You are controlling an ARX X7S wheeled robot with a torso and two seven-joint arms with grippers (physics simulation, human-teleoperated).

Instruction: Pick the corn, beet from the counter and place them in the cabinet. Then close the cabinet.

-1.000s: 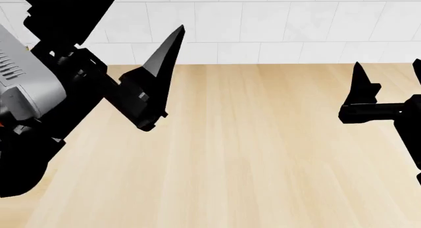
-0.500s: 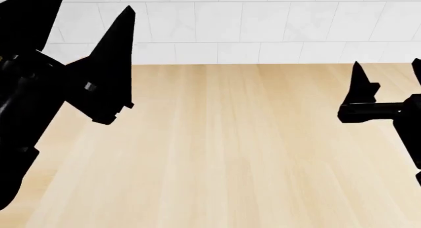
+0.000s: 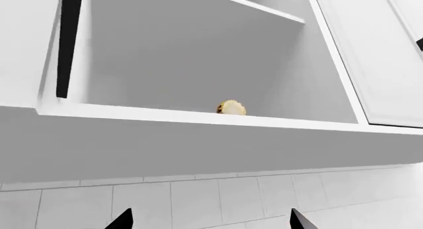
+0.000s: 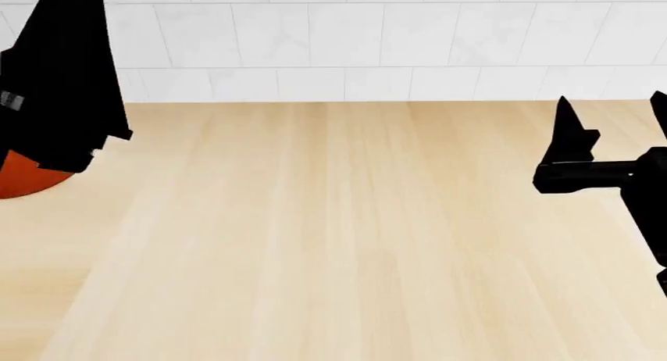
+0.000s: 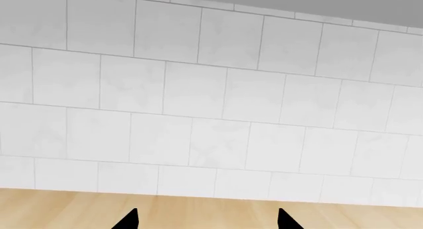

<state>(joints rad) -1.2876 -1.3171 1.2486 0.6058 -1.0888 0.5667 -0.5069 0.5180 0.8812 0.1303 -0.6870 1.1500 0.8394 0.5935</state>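
The left gripper (image 3: 208, 221) pointed up at the open cabinet (image 3: 198, 117) above the tiled wall (image 5: 211, 115), its two fingertips spread wide with nothing between them. On the cabinet floor, just behind the front lip, lay the corn (image 3: 231, 108), only its pale cut end and a sliver of yellow showing. The beet appeared in none of the three views, so its whereabouts could not be told.

In the head view the right gripper (image 4: 615, 154) hung over the counter (image 4: 344, 244), well apart from the left arm; its fingertips in the wrist view also stood apart and empty. A patch of red-orange (possibly a pot, mostly hidden behind the left arm) showed at the counter's left edge.

Judging from these views, the corn sat close to the lip and could roll out if a finger or the door nudged it. The door (image 3: 377, 55) stood swung open beside the opening, and a push on it from a poor angle might let the fingers slip off its edge. Shutting it before the beet went in would leave the task half done.

No brand, label or writing was legible anywhere.
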